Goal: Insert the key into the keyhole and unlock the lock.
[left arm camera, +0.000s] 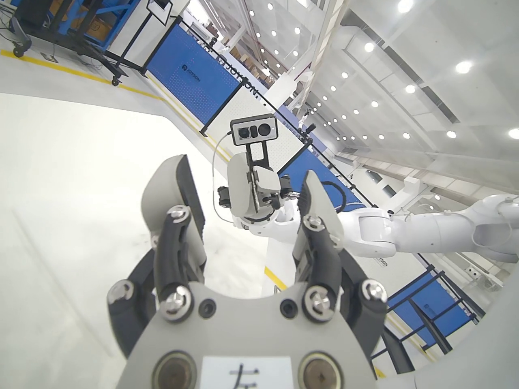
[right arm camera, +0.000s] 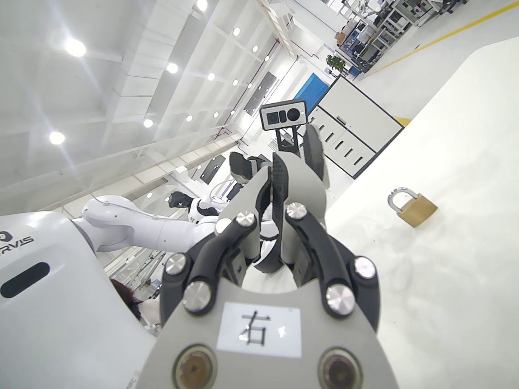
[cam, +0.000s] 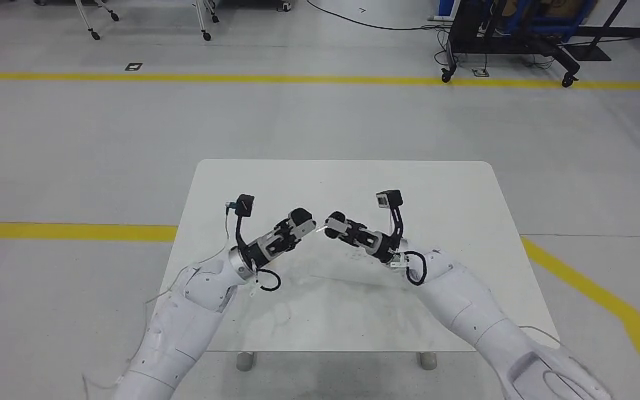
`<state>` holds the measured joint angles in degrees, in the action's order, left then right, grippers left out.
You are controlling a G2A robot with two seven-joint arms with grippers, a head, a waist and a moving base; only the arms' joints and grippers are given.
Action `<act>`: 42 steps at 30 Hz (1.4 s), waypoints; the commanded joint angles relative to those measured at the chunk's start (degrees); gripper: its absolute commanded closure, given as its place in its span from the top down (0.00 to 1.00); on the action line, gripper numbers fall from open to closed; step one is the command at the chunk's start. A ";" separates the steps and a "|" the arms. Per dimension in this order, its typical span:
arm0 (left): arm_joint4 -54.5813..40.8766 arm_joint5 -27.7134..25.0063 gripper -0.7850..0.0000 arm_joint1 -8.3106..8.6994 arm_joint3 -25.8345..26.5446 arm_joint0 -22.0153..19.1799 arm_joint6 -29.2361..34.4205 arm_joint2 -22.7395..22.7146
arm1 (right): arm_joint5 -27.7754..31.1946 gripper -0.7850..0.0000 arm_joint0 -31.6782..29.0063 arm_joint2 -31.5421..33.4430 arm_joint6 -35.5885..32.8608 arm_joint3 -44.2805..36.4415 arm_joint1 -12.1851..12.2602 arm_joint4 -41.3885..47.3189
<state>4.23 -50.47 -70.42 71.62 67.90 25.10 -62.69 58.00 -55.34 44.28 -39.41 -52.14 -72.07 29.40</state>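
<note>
White table [cam: 440,190] beneath, left pincer [cam: 303,217] spread, right pincer [cam: 332,222] pressed together, tip toward tip, both tilted upward

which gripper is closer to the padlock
Left, likely: the padlock lies on the table beneath the left gripper, while the right gripper is beyond that one's tips, farther off.

Brass padlock [right arm camera: 417,210], silver shackle, lying on tbl [right arm camera: 466,143].

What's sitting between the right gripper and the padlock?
Nothing: in the right wrist view, the stretch of table from the shut right gripper to the padlock is bare.
</note>
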 commanded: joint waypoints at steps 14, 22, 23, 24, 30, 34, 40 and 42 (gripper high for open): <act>5.69 1.77 0.34 0.16 1.41 0.44 -1.63 0.27 | 0.00 0.00 -0.58 3.76 -0.54 2.26 -3.01 -4.46; 7.72 2.82 0.11 0.29 1.79 0.66 -2.59 -0.01 | 0.00 0.00 -0.90 5.50 -1.63 3.13 -4.08 -5.32; 7.97 2.90 0.11 0.29 1.91 0.79 -2.82 0.02 | 0.00 0.00 -0.95 5.76 -1.70 3.19 -4.20 -5.39; 8.22 3.14 0.11 0.29 1.94 0.87 -3.05 0.03 | 0.00 0.00 -1.01 6.00 -1.84 3.25 -4.30 -5.50; 9.85 3.81 0.08 0.25 2.15 1.01 -4.01 0.34 | 0.00 0.00 -1.27 7.46 -2.45 3.52 -4.87 -6.26; 10.44 4.16 0.00 0.25 2.25 1.05 -4.44 0.40 | 0.00 0.00 -1.43 8.29 -3.01 3.71 -5.23 -6.53; 10.17 4.43 0.00 0.28 2.16 1.00 -4.15 0.59 | 0.00 0.12 -1.64 9.72 -3.38 3.77 -5.67 -7.59; 10.23 4.44 0.00 0.31 2.15 0.97 -3.90 0.64 | 0.00 1.00 -1.78 10.22 -3.36 3.67 -5.78 -8.28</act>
<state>14.42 -46.03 -70.13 73.77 68.88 21.08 -62.08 58.00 -57.07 54.27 -42.79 -48.42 -77.80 21.44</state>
